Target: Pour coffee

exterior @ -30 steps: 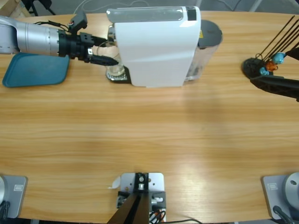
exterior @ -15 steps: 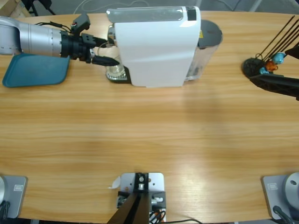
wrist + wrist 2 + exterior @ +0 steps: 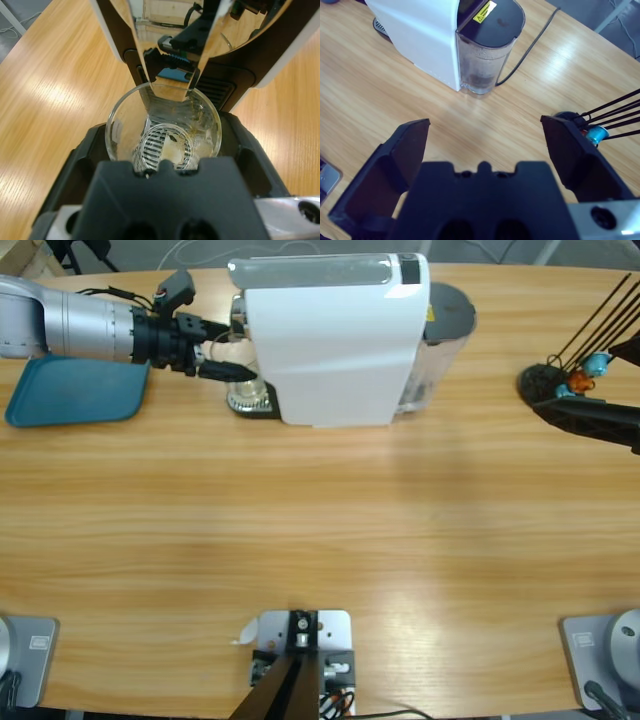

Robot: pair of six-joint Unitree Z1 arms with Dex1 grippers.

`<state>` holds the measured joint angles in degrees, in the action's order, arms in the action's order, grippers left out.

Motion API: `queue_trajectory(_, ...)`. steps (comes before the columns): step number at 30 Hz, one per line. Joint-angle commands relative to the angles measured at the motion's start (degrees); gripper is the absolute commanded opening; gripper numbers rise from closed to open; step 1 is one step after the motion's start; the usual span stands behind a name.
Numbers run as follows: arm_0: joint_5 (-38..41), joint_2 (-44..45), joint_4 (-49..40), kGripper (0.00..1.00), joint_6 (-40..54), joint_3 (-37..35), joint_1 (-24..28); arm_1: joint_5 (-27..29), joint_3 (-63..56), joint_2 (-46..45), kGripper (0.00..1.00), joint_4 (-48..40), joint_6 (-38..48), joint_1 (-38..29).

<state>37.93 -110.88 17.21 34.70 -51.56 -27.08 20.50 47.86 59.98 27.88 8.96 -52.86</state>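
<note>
No coffee seen at bottom of clear glass (image 3: 116, 135), glass standing on drip grate under spout of white coffee machine (image 3: 335, 340). Left gripper (image 3: 228, 358) placed around glass, jaws on either side of it; contact with wall cannot be told. High view: glass partly hidden by left gripper; no liquid visible in any view. Right gripper (image 3: 485, 145) spread wide over bare table (image 3: 320, 520), nothing between jaws. Capsule stand (image 3: 560, 380) at table's right; teal tray (image 3: 75, 395) at left.
</note>
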Motion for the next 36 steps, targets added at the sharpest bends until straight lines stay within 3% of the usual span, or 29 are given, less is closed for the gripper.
queue_trajectory(1,-0.35,-1.62,0.45,0.968,-0.54,2.17,-0.04,1.04,-1.98,0.75,1.000,-1.25,0.71,0.39)
queue_trajectory(7,-0.84,-0.14,0.45,0.968,-1.56,3.77,0.63,1.02,-1.72,-0.13,1.000,-0.62,0.71,0.39)
queue_trajectory(15,-2.76,9.81,0.45,0.968,-3.15,8.90,3.70,0.79,-0.82,0.16,1.000,-0.30,0.71,0.39)
queue_trajectory(18,-6.35,14.53,0.35,0.968,-4.59,12.75,3.23,0.84,-0.01,0.96,1.000,-0.23,0.71,0.39)
queue_trajectory(21,-18.35,23.27,-1.55,0.968,-5.59,18.83,-0.09,1.93,6.28,2.11,1.000,1.88,-0.86,0.62)
queue_trajectory(22,-24.10,27.81,-4.15,0.968,-6.94,20.59,-1.66,1.56,10.73,4.11,1.000,3.02,-2.37,2.76)
queue_trajectory(24,-30.34,34.22,-10.92,0.968,-11.21,21.34,-3.38,-4.20,18.21,8.59,1.000,4.71,-2.55,9.81)
queue_trajectory(29,-31.83,43.92,-17.55,0.968,-25.24,23.22,-3.68,-13.48,36.02,22.55,0.984,12.21,-2.55,21.87)
queue_trajectory(30,-31.48,45.03,-18.48,0.968,-26.66,23.03,-3.91,-15.19,40.66,25.63,0.852,15.13,-2.55,22.57)
queue_trajectory(31,-31.18,46.12,-19.48,0.968,-27.81,22.77,-5.09,-17.63,45.25,28.67,0.625,18.43,-2.58,23.33)
queue_trajectory(32,-31.17,47.09,-20.45,0.968,-28.40,22.61,-6.95,-20.69,49.12,31.39,0.263,21.67,-3.88,23.89)
queue_trajectory(33,-31.17,48.04,-21.52,0.968,-29.14,22.82,-8.81,-22.11,51.70,33.38,0.003,23.85,-6.33,24.03)
queue_trajectory(36,-31.17,49.15,-24.37,0.968,-30.80,23.49,-11.15,-23.17,54.67,36.77,0.000,23.27,-7.40,23.22)
